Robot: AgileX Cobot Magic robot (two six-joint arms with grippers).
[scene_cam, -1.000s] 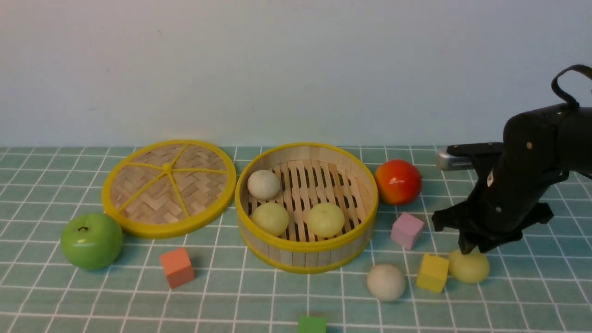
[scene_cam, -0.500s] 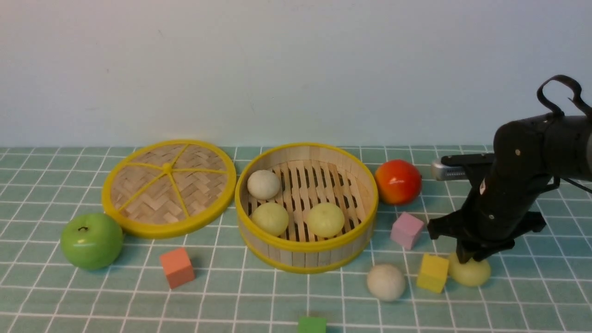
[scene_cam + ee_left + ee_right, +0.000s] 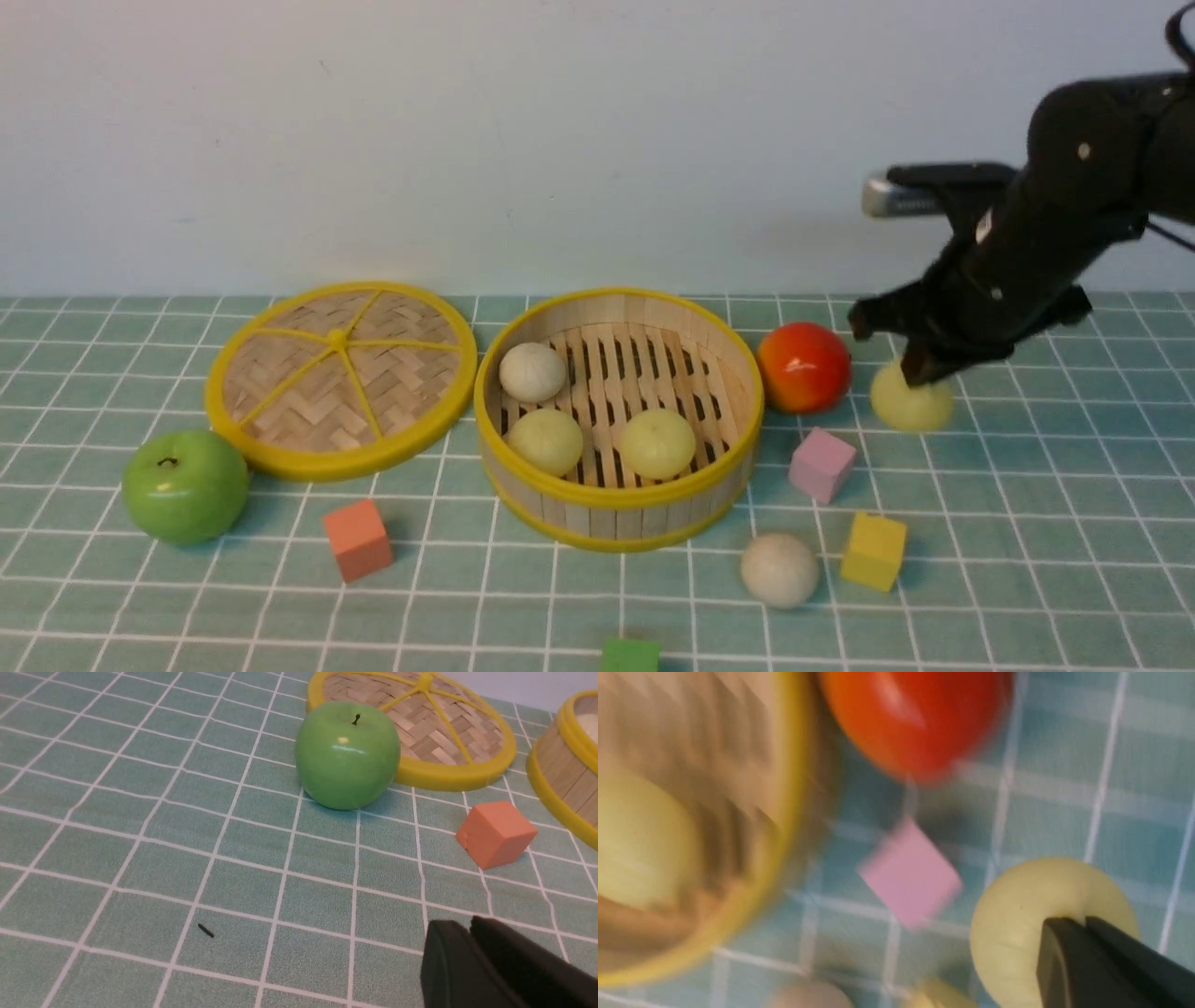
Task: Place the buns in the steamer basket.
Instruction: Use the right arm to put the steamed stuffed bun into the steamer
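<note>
The steamer basket [image 3: 616, 495] stands mid-table and holds three buns: an off-white one [image 3: 532, 371] and two yellow-green ones [image 3: 546, 441] [image 3: 657, 443]. Another off-white bun [image 3: 780, 569] lies on the cloth in front of the basket's right side. My right gripper [image 3: 920, 373] is shut on a yellow-green bun [image 3: 910, 403] and holds it in the air just right of the red apple; the right wrist view shows its fingers pinching the bun's [image 3: 1017, 924] top. My left gripper [image 3: 469, 924] is shut and empty, low over the cloth near the green apple.
The woven lid [image 3: 341, 378] lies left of the basket, with a green apple [image 3: 185, 485] and an orange cube [image 3: 358, 539] in front of it. A red apple [image 3: 803, 367], pink cube [image 3: 822, 464], yellow cube [image 3: 874, 551] and green cube [image 3: 629, 655] surround the basket's right and front.
My right gripper closed on the yellow-green bun beside the yellow cube and lifted it well off the cloth. Nothing else on the table moved.
</note>
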